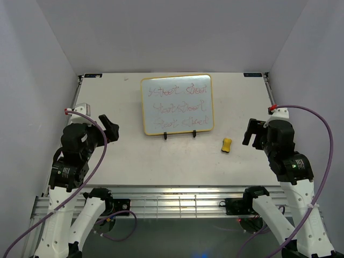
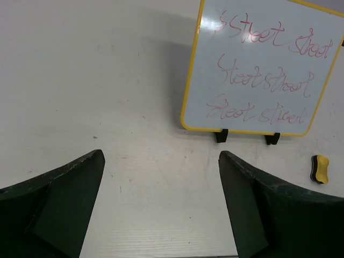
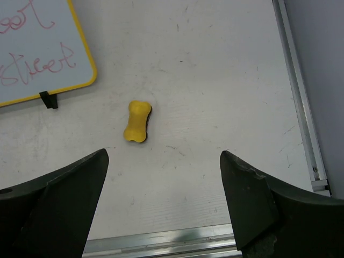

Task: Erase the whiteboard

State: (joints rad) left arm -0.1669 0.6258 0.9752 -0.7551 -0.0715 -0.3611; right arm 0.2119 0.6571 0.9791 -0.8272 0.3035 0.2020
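Observation:
The whiteboard (image 1: pixel 177 104) has a thin yellow frame and three lines of red scribbled writing. It rests on two small black feet at the table's middle back. It also shows in the left wrist view (image 2: pixel 258 70) and its corner in the right wrist view (image 3: pixel 37 48). A small yellow eraser (image 1: pixel 227 144) lies on the table right of the board, also in the right wrist view (image 3: pixel 137 121) and left wrist view (image 2: pixel 320 168). My left gripper (image 1: pixel 110 129) is open and empty, left of the board. My right gripper (image 1: pixel 251 133) is open and empty, right of the eraser.
The black feet (image 1: pixel 180 135) stick out in front of the board. A metal rail (image 3: pixel 301 107) runs along the table's right edge and another along the near edge (image 1: pixel 177 201). Grey walls close in the left, right and back.

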